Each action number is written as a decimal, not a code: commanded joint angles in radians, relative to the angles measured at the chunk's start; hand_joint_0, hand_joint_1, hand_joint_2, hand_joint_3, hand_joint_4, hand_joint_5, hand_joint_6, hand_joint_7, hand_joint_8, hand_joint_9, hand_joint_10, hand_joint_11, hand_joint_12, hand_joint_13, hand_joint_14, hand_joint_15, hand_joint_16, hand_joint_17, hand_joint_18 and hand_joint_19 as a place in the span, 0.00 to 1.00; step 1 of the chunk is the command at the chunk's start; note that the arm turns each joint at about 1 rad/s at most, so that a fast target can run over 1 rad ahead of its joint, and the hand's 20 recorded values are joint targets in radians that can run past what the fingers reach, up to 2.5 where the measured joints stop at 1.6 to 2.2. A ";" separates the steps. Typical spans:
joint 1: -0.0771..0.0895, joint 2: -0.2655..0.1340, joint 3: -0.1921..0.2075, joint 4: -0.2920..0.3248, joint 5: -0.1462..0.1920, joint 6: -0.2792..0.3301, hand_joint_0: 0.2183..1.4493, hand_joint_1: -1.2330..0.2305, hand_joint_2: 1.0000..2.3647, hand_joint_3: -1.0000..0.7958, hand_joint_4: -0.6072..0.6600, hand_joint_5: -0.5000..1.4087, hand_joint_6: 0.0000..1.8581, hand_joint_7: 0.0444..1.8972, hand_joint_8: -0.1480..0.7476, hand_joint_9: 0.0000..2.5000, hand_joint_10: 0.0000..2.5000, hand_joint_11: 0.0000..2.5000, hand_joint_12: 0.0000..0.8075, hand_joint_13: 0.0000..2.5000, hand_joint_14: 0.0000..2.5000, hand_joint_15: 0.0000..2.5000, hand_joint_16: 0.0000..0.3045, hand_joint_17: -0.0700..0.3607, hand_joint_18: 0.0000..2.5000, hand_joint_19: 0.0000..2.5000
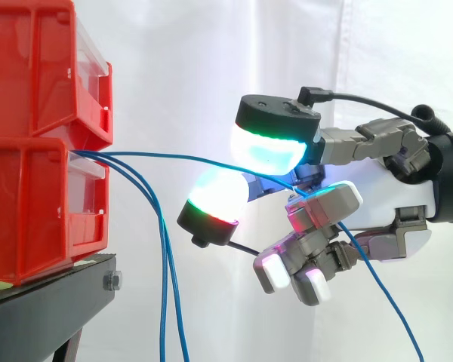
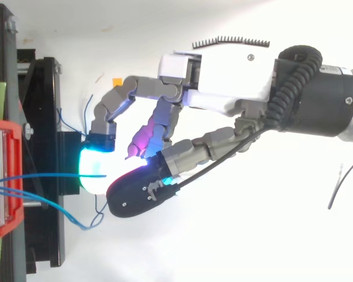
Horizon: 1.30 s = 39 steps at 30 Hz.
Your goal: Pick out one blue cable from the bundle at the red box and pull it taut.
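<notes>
Two stacked red bins (image 1: 30,113) stand at the left on a black stand (image 1: 53,290). Several thin blue cables come out between the bins. One blue cable (image 1: 181,157) arcs rightward to my hand (image 1: 377,200), passes between two glowing pads (image 1: 268,147) and drops away in front of the hand toward the lower right. From above, that cable (image 2: 47,174) runs from the red bins (image 2: 0,170) to the cyan pad (image 2: 94,170) of the hand (image 2: 223,76). The hand's other fingers are curled beneath the palm. The hand is shut on this cable, which sags slightly.
Two other blue cables (image 1: 164,302) hang straight down from the bins beside the stand. Seen from above, a loose blue loop (image 2: 65,211) lies near the stand (image 2: 47,147). A white curtain hangs behind.
</notes>
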 commanded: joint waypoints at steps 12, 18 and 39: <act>0.001 0.000 0.000 0.001 0.000 -0.002 0.36 0.27 0.02 0.49 0.49 0.21 0.50 0.43 0.52 0.61 0.01 0.48 0.52 0.41 0.01 0.23 0.19 0.46 0.39 0.31; 0.004 0.000 0.000 0.001 0.000 -0.002 0.36 0.25 0.02 0.53 0.50 0.22 0.50 0.46 0.53 0.63 0.01 0.48 0.53 0.42 0.01 0.23 0.19 0.47 0.41 0.31; 0.004 0.017 -0.002 -0.081 -0.051 -0.018 0.35 0.24 0.01 0.54 0.51 0.23 0.49 0.50 0.54 0.64 0.01 0.44 0.55 0.43 0.01 0.23 0.21 0.49 0.43 0.30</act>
